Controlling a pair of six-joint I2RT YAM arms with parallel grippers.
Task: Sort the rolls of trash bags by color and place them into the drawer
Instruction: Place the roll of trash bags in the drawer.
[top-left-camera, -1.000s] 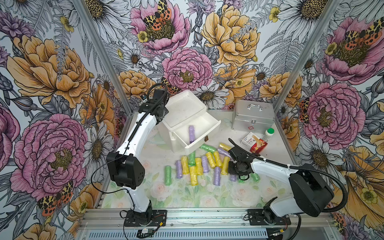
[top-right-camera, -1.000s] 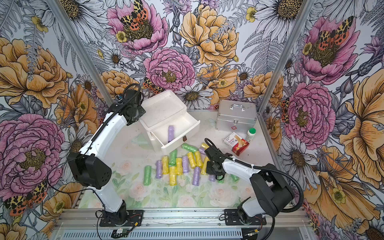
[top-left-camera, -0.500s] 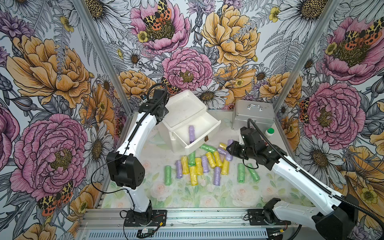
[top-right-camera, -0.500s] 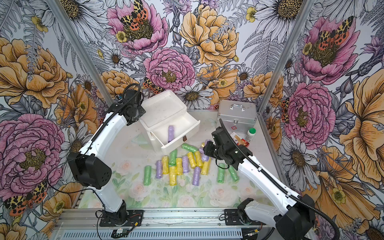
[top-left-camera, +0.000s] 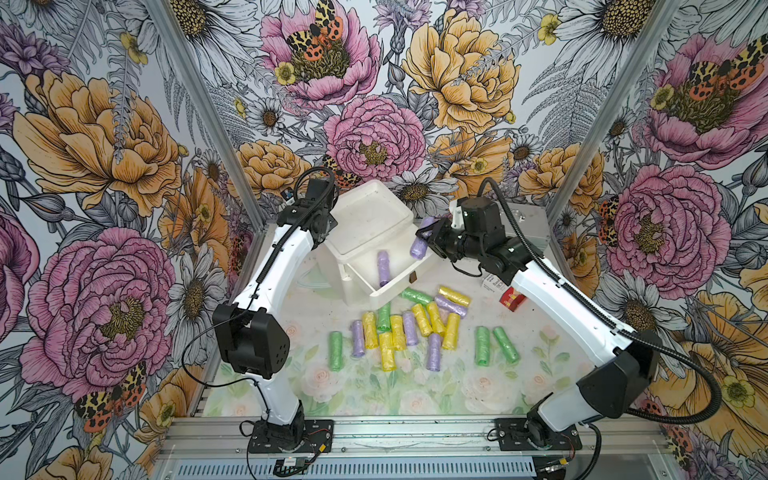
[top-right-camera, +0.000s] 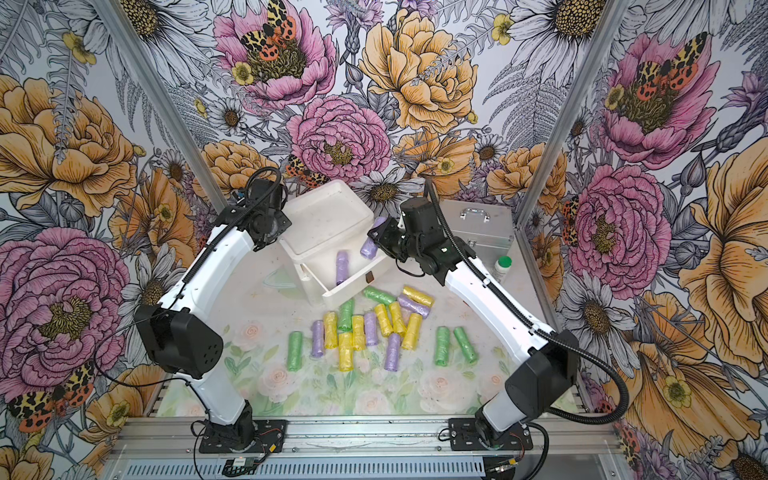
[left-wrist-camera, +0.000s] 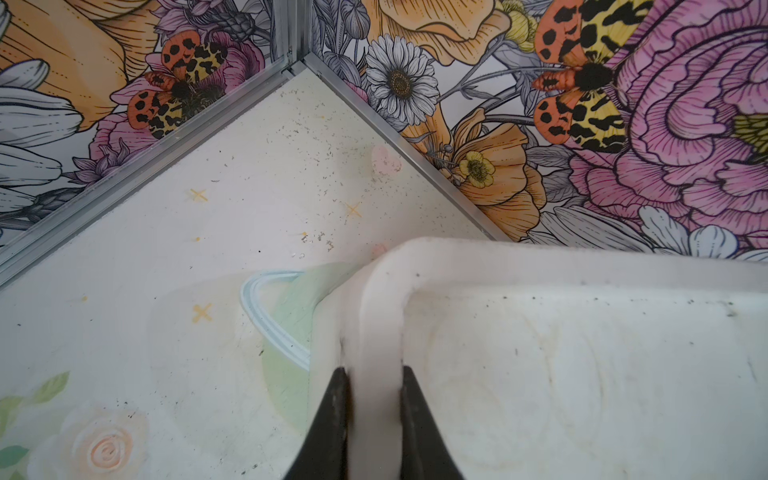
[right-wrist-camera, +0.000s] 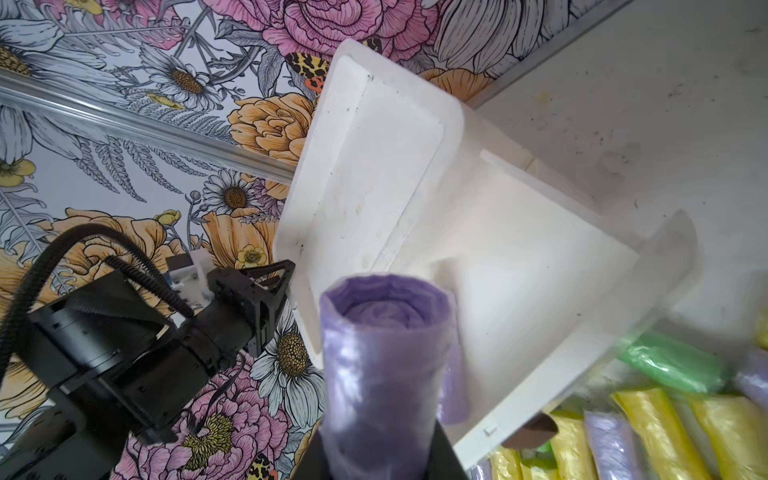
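Right wrist view: a purple roll (right-wrist-camera: 382, 365) stands end-on before the lens, pinched near its lower end between the two dark fingers (right-wrist-camera: 446, 457) of the right gripper (right-wrist-camera: 380, 465), whose jaws are narrowed to the roll's width. In both top views the roll hangs in the air over the far right corner of the open drawer (top-left-camera: 395, 287), clear of its walls. A second purple roll (top-left-camera: 383, 268) lies inside that drawer, along its length. The drawer juts toward the front of the table from the white chest (top-left-camera: 370, 216) and carries a brown pull tab (top-left-camera: 413, 277) on its front wall. The left gripper (left-wrist-camera: 372, 399) sits at the chest's left back corner, its fingers (left-wrist-camera: 332, 419) closed tight on the raised rim of the chest's top, one on each side. In front of the drawer the other rolls (top-left-camera: 409, 328) lie on the table (top-left-camera: 374, 390) in a loose cluster of yellow, purple and green, several touching. A lone green roll (top-left-camera: 336, 351) lies just left of the cluster, and a pair of green rolls (top-left-camera: 482, 345) lies apart to its right. Behind the right arm stand a silver case (top-right-camera: 478, 228) and a green-capped white bottle (top-right-camera: 503, 266). A red box (top-left-camera: 512, 299) shows partly beside the arm.
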